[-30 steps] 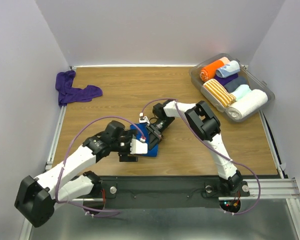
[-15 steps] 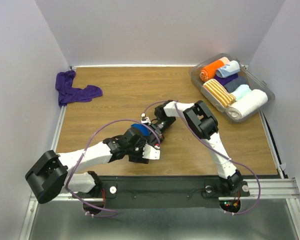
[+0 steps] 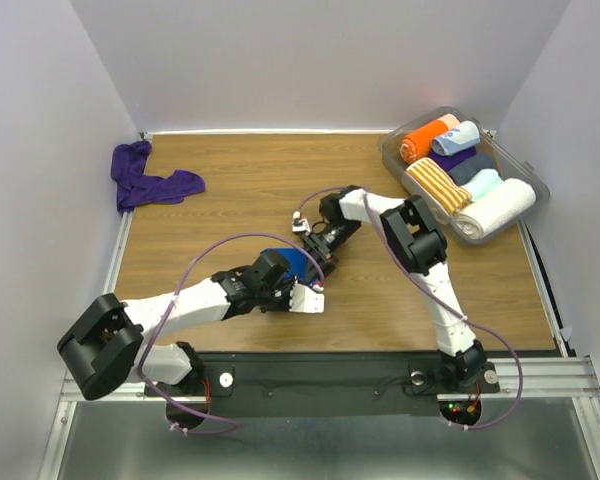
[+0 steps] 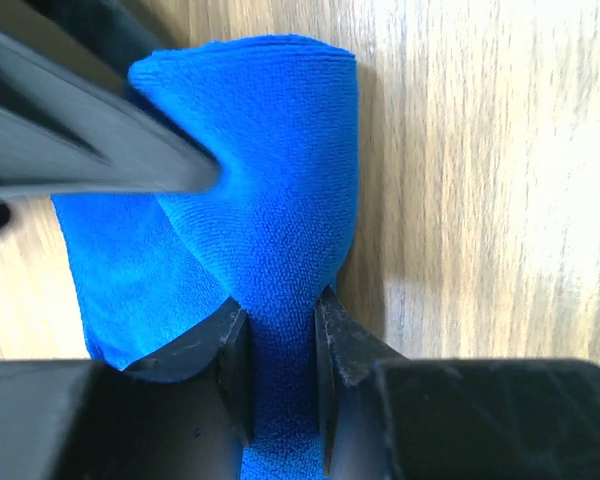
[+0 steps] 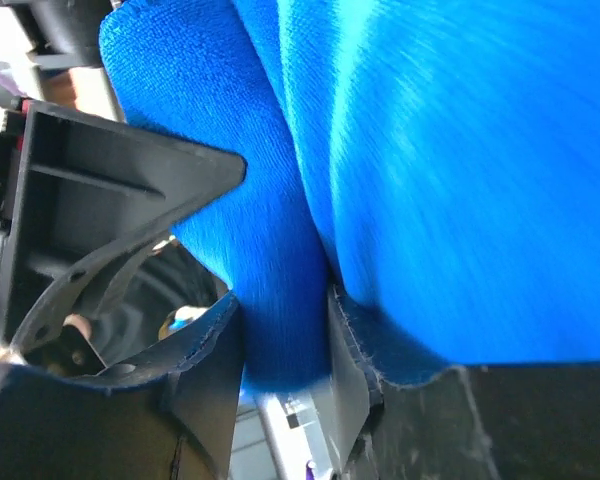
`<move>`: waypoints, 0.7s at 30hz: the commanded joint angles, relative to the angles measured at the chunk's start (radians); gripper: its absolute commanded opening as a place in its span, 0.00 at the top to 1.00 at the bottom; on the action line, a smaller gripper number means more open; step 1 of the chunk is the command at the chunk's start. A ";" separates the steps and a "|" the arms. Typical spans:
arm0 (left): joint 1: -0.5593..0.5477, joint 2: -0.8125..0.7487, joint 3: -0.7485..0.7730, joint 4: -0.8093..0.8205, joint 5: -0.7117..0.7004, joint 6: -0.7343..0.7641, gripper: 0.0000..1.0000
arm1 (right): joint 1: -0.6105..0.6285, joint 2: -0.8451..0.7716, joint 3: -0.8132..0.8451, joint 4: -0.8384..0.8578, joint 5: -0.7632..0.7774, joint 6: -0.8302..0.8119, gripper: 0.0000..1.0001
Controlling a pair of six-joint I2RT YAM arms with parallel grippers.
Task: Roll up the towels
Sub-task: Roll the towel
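While the left hand (image 4: pixel 280 315) and right hand (image 5: pixel 283 310) both pinch the blue towel (image 3: pixel 293 262) mid table (image 3: pixel 240 180), it looks mostly unrolled, prob needs rolling. Btw the purple towel (image 3: pixel 148 183) lies crumpled in the far-left corner, unrolled, so approx half left.

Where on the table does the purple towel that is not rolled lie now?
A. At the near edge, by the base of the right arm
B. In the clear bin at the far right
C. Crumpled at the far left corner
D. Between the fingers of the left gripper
C: the top view shows the purple towel in a loose, crumpled heap at the far left corner of the table, against the left wall.
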 commanded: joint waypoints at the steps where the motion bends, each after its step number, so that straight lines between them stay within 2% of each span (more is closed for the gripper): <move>1: -0.006 0.018 0.028 -0.195 0.121 -0.042 0.90 | -0.118 -0.126 0.050 0.093 0.116 0.075 0.57; 4: 0.007 0.040 0.045 -0.224 0.154 -0.044 0.90 | -0.169 -0.177 0.049 0.143 0.141 0.137 0.55; 5: 0.015 0.061 0.062 -0.232 0.168 -0.044 0.90 | -0.184 -0.214 0.050 0.155 0.144 0.149 0.51; 8: 0.066 0.122 0.108 -0.276 0.269 -0.039 0.90 | -0.244 -0.304 0.058 0.169 0.171 0.155 0.48; 10: 0.116 0.184 0.154 -0.322 0.308 -0.024 0.89 | -0.259 -0.357 0.049 0.174 0.200 0.135 0.31; 12: 0.159 0.225 0.192 -0.379 0.366 0.001 0.88 | -0.275 -0.444 0.017 0.182 0.263 0.124 0.28; 13: 0.181 0.248 0.214 -0.403 0.394 0.013 0.88 | -0.276 -0.478 0.003 0.182 0.282 0.114 0.14; 14: 0.228 0.302 0.265 -0.431 0.449 0.022 0.87 | -0.276 -0.508 -0.009 0.182 0.303 0.102 0.10; 19: 0.355 0.463 0.395 -0.589 0.578 0.116 0.86 | -0.276 -0.714 -0.115 0.200 0.435 0.019 0.08; 21: 0.400 0.540 0.450 -0.646 0.615 0.142 0.85 | -0.269 -0.763 -0.144 0.208 0.458 -0.026 0.03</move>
